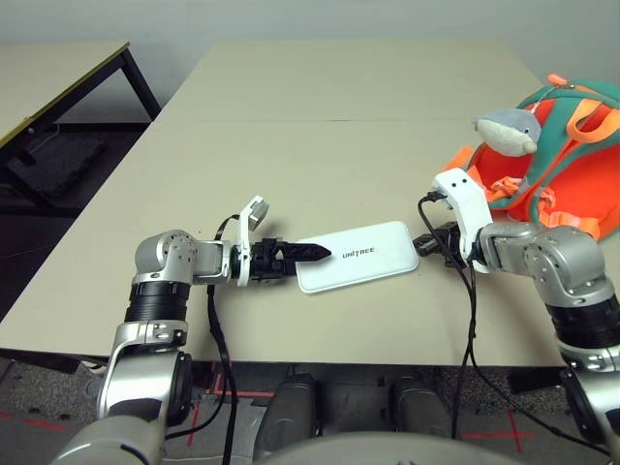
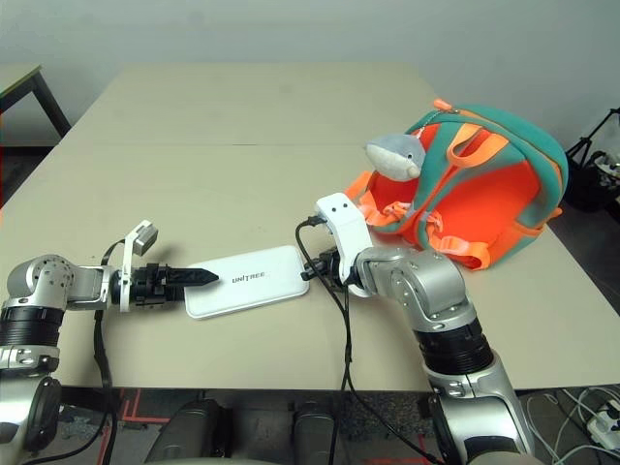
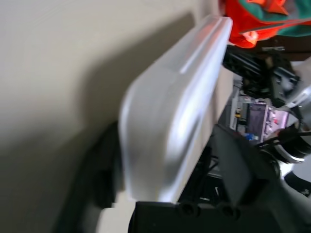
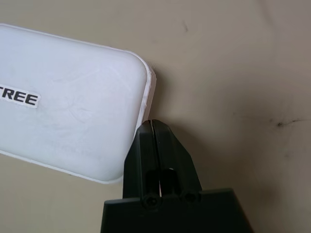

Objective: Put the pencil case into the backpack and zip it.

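At lower left of the head view, the left end effector point(image 1: 312, 253) reached along the counter point(image 1: 320, 126) and gripped the near-left end of the case point(image 1: 356, 255), one finger above and one below. Lying flat at mid-frame, the case showed its lettering face up. Just past its right end, the right end effector point(image 4: 153, 127) had its fingers pressed together, holding nothing, tips beside the case's corner. At upper right sat the backpack point(image 2: 504, 184), dolphin charm point(image 2: 395, 153) on top.
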